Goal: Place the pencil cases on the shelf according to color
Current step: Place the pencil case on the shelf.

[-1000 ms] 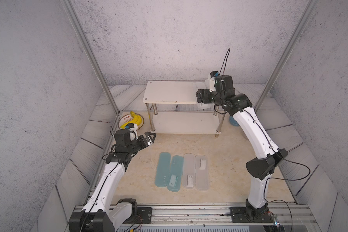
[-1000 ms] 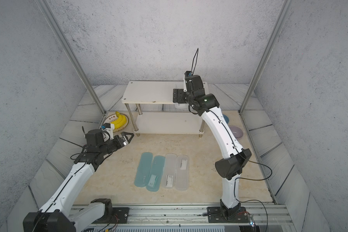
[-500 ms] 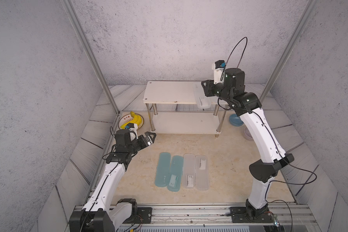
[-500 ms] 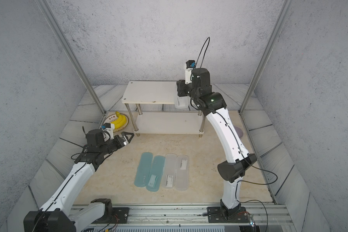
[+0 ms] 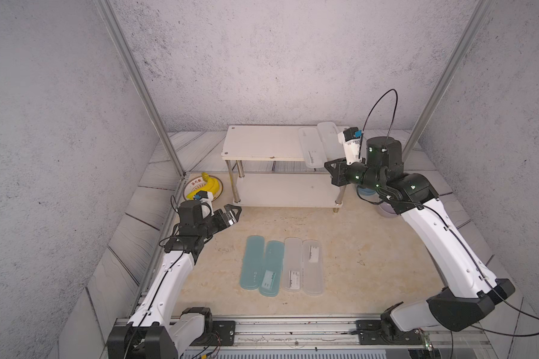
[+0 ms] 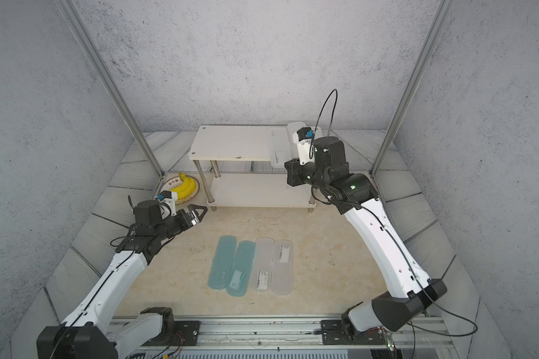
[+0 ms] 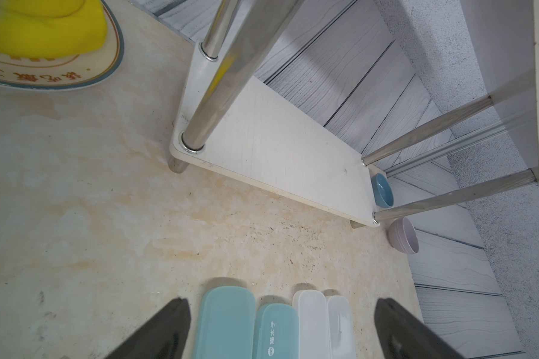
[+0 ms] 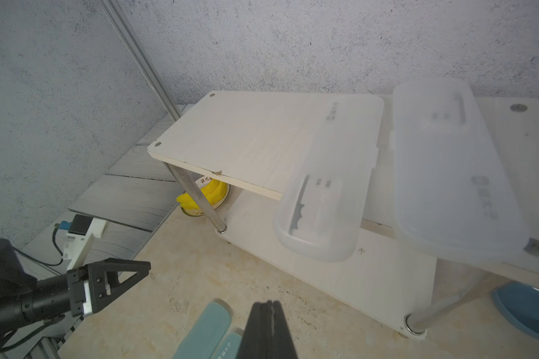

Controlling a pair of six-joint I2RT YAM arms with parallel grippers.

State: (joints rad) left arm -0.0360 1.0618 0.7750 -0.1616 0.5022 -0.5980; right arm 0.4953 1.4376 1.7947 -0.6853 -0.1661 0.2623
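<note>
Left gripper [image 5: 234,214] spread wide, empty; right gripper [image 8: 269,306] clenched, empty. Teal cases [image 5: 252,262] toward table's [image 5: 371,248] front edge: likely light, stiff, slick; pinch across narrow width, mid-length.

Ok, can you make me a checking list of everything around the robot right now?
Surface: beige tabletop, stained.
Job's things: shelf holds two frosted pencil cases on its top board, one overhanging the front edge; two teal cases and two frosted cases lie in a row on the tabletop.
Clutter: plate with banana beside the shelf; blue bowl and purple bowl at its other end.
Grippers: left gripper, fingers apart, empty; right gripper, fingers shut, empty.
Cables: black cable loops above the right arm.
Surroundings: grey speckled walls.
</note>
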